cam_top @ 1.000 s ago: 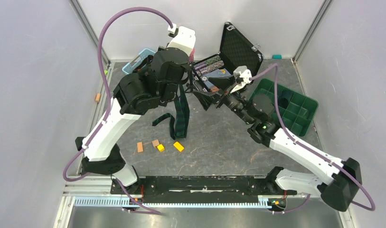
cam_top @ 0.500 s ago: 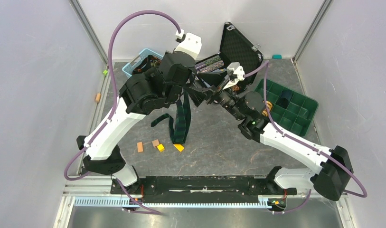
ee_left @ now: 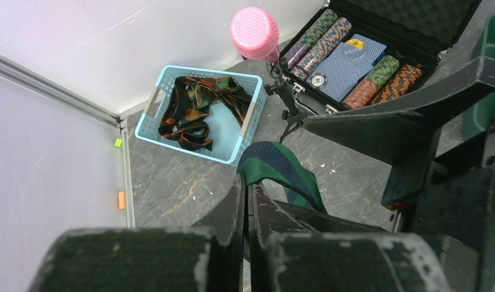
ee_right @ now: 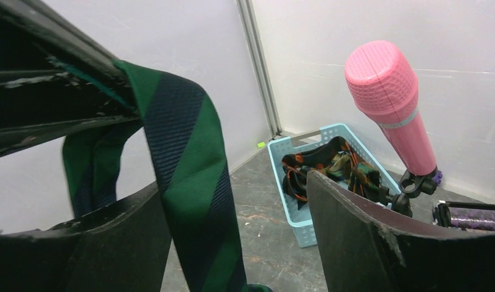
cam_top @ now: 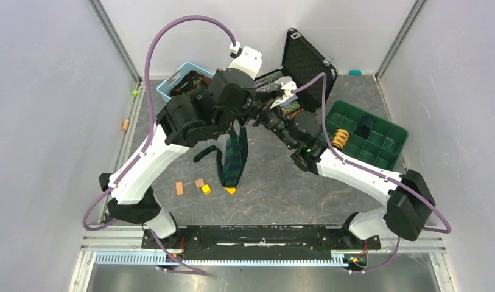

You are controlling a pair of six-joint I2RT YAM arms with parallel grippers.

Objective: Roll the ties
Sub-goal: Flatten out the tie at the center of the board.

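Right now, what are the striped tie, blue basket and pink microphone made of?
The tie looks like woven fabric, matte, draping limply. The basket is probably plastic, with lattice walls. The microphone seems plastic or foam, with a dimpled matte head.

Both arms high, wrists close together; left hand (ee_left: 245,196) tightly closed; right hand (ee_right: 235,228) splayed wide

L hand (ee_left: 245,185) clamps striped tie (ee_left: 280,172) — basket (ee_left: 223,129) behind.
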